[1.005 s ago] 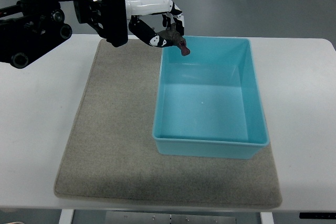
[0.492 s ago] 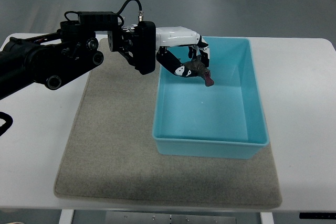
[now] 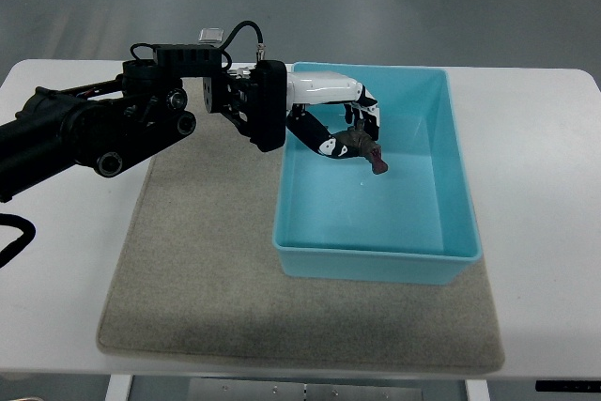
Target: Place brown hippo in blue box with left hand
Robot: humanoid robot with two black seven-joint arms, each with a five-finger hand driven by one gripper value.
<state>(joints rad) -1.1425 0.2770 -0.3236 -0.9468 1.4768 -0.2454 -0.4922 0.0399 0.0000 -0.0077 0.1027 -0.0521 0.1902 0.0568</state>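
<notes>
We see the left hand [image 3: 343, 124], white and black and smooth, with its fingers curled tight around the brown hippo [image 3: 363, 146]. The small, bumpy hippo hangs over the middle of the blue box [image 3: 376, 251]. The box is shiny plastic with straight walls. It sits on a fuzzy grey mat [image 3: 197, 279] on the white table [image 3: 545, 232].

No text, label, brand, number or sign can be read anywhere in the view.
</notes>
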